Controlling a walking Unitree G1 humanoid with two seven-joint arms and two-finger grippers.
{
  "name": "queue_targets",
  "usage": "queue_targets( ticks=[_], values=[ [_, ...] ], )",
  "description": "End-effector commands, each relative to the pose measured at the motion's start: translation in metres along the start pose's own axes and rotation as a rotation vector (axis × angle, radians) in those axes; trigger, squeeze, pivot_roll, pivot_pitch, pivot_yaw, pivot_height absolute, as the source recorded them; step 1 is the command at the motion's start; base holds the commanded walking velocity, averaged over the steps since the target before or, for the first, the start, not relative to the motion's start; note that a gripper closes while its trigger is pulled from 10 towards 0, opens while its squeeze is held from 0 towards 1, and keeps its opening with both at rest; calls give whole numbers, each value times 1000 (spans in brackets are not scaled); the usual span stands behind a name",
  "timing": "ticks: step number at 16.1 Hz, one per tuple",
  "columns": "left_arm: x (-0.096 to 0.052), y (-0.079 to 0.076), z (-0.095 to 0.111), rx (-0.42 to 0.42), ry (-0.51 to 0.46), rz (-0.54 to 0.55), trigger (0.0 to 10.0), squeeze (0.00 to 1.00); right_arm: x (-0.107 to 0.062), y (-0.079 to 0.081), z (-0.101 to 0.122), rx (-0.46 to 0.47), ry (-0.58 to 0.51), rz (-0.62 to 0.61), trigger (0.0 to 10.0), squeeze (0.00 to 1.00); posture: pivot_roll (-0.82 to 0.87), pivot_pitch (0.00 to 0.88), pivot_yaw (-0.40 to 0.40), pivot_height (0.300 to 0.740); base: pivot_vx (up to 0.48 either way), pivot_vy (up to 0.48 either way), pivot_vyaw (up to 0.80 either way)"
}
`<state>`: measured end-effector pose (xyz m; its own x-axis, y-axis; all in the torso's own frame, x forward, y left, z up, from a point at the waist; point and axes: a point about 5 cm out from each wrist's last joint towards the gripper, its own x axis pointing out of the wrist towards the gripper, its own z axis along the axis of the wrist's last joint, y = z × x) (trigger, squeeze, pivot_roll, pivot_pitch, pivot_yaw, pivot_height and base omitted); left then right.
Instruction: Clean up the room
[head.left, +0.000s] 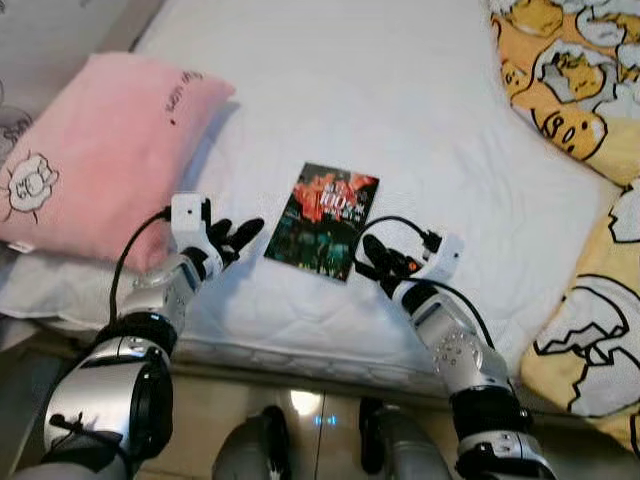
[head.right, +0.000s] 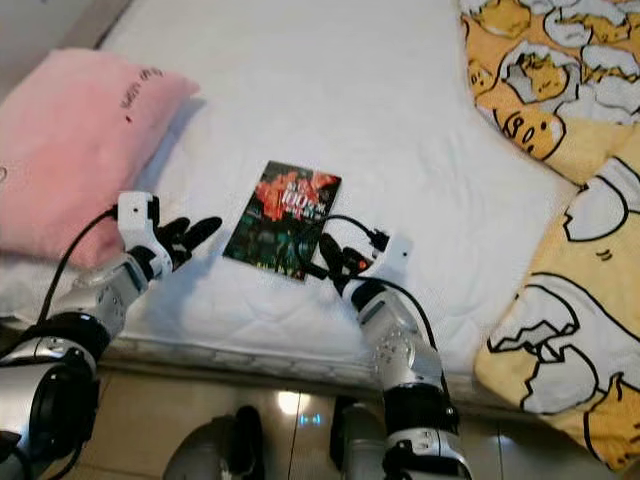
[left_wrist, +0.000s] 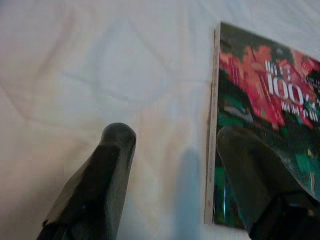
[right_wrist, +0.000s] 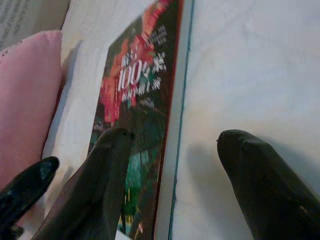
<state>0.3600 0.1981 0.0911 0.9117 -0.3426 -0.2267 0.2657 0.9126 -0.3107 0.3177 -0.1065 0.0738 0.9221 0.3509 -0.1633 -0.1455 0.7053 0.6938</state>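
Note:
A book (head.left: 322, 220) with a dark red-and-green cover lies flat on the white bed (head.left: 400, 100), near its front edge. My left gripper (head.left: 238, 236) hovers just left of the book, open, with nothing between its fingers. In the left wrist view one finger (left_wrist: 107, 170) is over the sheet and the other over the book's (left_wrist: 260, 100) cover, straddling its edge. My right gripper (head.left: 368, 256) is at the book's near right corner, also open. In the right wrist view its fingers (right_wrist: 107, 170) straddle the book's (right_wrist: 140, 85) long edge.
A pink pillow (head.left: 100, 150) lies on the bed to the left of my left arm. A yellow cartoon-print blanket (head.left: 570, 80) is bunched along the right side. The bed's front edge (head.left: 300, 360) runs just below my wrists, with shiny floor beneath.

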Motion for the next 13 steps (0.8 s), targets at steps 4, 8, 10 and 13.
queue_targets(
  ticks=[4,8,10,13],
  values=[
    [0,0,-2,-24,2,-6,10000,0,2,-2,-6,104,37,-7,10000,0,-95,300,51,740,0,0,0],
    [-5,6,1,-29,-17,-15,10000,0,15,15,-17,189,109,66,0,0,-61,300,59,740,0,0,0],
    [-6,9,2,-29,-22,-11,10000,0,18,17,-22,182,131,75,0,0,-52,299,60,740,0,0,0],
    [-8,11,3,-31,-30,-10,10000,0,24,19,-29,180,164,80,0,0,-42,296,64,740,0,0,0]
  ],
)
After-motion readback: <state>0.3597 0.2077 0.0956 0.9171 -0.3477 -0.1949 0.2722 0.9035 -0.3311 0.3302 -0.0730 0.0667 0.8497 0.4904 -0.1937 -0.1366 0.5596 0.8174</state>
